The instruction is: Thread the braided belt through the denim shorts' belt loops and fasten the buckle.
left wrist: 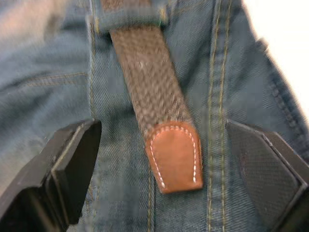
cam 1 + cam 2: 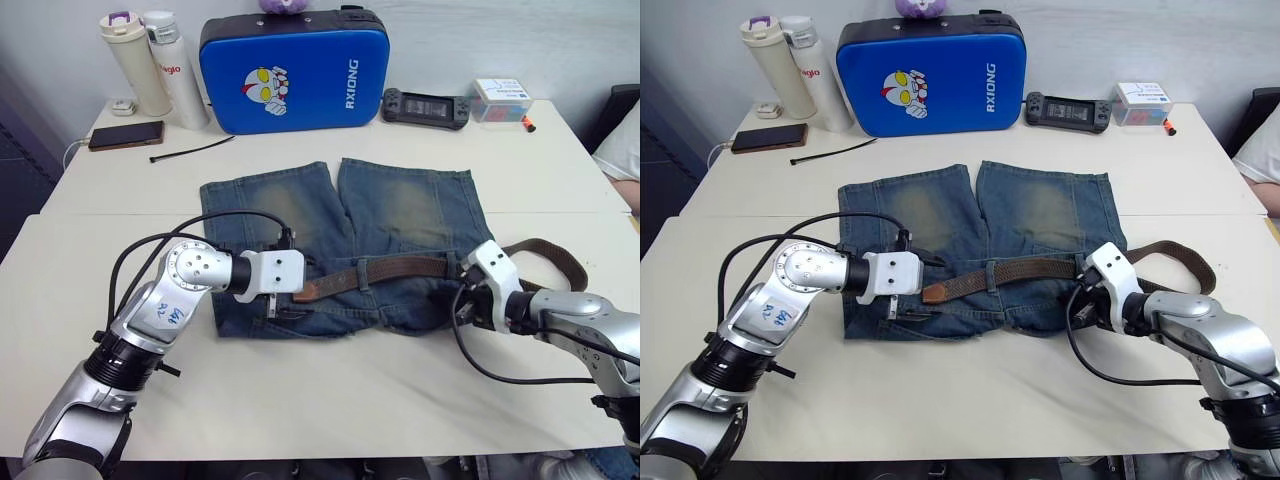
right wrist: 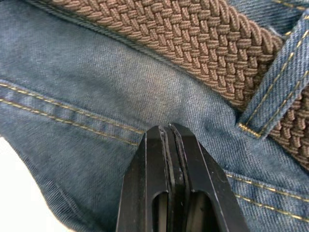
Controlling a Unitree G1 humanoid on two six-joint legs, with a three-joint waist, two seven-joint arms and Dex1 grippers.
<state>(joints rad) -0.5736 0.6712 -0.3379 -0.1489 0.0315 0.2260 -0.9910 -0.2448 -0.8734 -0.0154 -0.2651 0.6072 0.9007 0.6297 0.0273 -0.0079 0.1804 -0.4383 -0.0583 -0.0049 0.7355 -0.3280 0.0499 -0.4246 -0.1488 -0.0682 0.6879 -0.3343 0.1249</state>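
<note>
On the white table (image 2: 330, 390), braided belt (image 2: 400, 270) crosses faded denim shorts (image 2: 400, 215).

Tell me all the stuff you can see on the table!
shorts: 1, faded blue, table middle
belt: 1, brown, along the waistband, under loops, tip by left hand
case: 1, blue, at back
bottles: 2, cream and white, back left
phone: 1, dark, back left
cable tie: 1, black, beside phone
game console: 1, black, back right
small box: 1, clear, back right
left hand: open, around belt tip
right hand: shut, on denim
</note>
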